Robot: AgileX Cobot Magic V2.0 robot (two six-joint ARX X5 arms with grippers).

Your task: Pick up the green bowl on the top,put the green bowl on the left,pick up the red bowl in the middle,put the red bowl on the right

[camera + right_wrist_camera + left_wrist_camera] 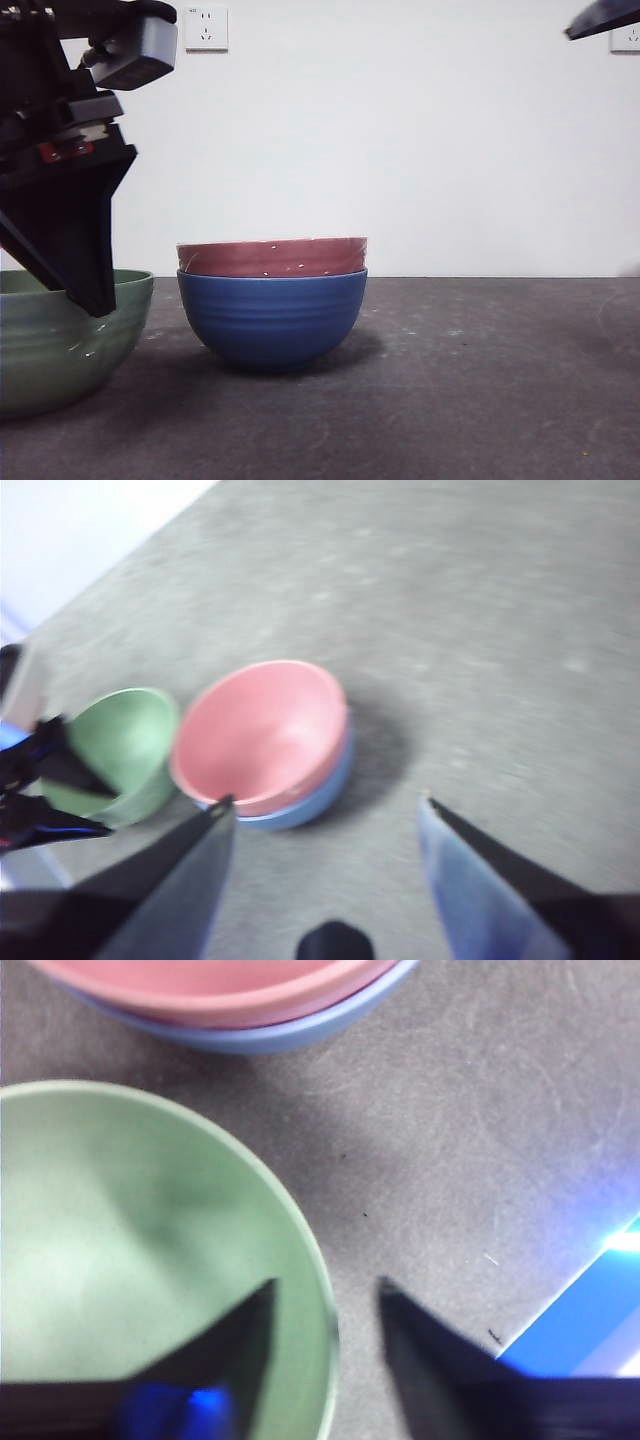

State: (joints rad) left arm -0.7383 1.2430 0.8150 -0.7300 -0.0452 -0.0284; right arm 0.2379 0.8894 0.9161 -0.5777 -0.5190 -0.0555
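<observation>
The green bowl (60, 345) stands on the table at the left, partly cut off by the picture's edge. My left gripper (92, 295) is over its right rim. In the left wrist view the green bowl (130, 1260) has one jaw inside and one outside its rim, and my left gripper (328, 1295) is open with gaps on both sides. The red bowl (272, 257) sits nested in a blue bowl (272, 320) at the middle. My right gripper (325, 805) is open and empty, high up, off to the right of the bowls.
The dark grey table (480, 380) stretches to the right of the stacked bowls. The right arm shows as a black tip (600, 18) at the top right corner. The left arm (40, 780) shows by the green bowl in the right wrist view.
</observation>
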